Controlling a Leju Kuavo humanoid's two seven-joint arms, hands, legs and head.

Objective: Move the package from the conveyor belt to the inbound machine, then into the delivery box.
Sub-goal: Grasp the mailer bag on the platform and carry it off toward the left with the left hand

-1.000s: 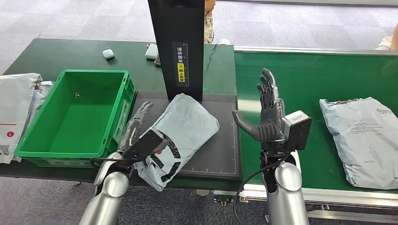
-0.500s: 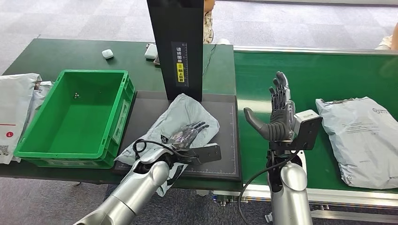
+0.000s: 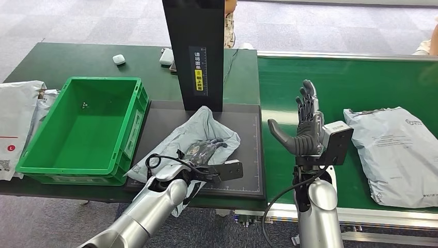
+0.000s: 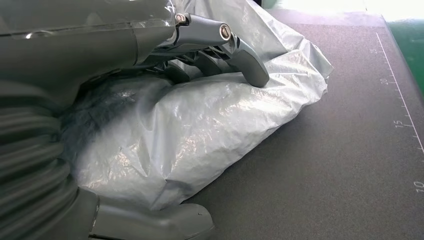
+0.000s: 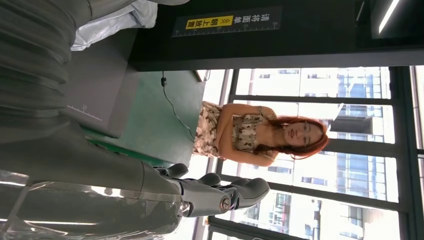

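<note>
A grey plastic package [image 3: 206, 126] lies crumpled on the dark mat [image 3: 245, 165] of the inbound machine, in front of its black column [image 3: 193, 51]. My left hand [image 3: 205, 149] lies on top of it. In the left wrist view the fingers [image 4: 235, 47] curl over the package [image 4: 215, 115] and the thumb [image 4: 160, 222] sits at its near edge, gripping it. My right hand [image 3: 304, 126] is raised over the edge of the green conveyor belt [image 3: 351, 82], fingers spread and holding nothing. The green delivery box [image 3: 135, 121] stands empty to the left of the mat.
A second grey package [image 3: 397, 155] lies on the belt to the right of my right hand. White bags [image 3: 15, 119] rest on the table left of the box. A small white case [image 3: 119, 59] sits at the back. A person [image 5: 250, 135] stands beyond the machine.
My left arm swung from beside the package onto its top and the fingers curled in, bunching the plastic. The right hand drifted right and dipped slightly. The second package crept left on the belt.
</note>
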